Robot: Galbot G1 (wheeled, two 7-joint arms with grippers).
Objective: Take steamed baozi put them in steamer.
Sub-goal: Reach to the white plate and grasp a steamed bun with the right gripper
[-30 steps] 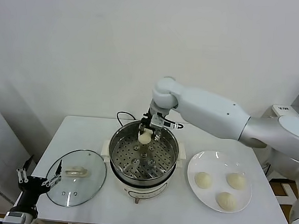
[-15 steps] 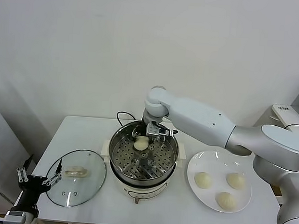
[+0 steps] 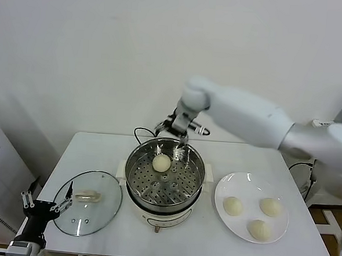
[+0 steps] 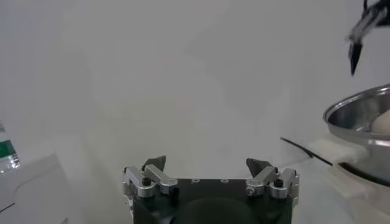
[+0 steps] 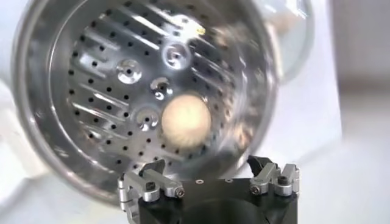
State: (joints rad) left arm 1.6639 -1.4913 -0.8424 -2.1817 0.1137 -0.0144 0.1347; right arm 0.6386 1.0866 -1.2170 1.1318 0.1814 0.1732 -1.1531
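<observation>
Baozi (image 3: pixel 161 162) on steamer (image 3: pixel 134 175) tray, below right gripper (image 3: pixel 172 127), jaws spread, empty. Left gripper (image 3: pixel 43 205) held high at table's left edge, jaws apart.

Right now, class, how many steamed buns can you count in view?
4: one bun on the steamer tray, three buns on the white plate. None appear hidden.

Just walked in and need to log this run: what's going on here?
The right gripper hangs above the steamer's back rim with its jaws open and empty. One baozi lies on the perforated tray; three more wait on the white plate. The left gripper is held high by the glass lid.
</observation>
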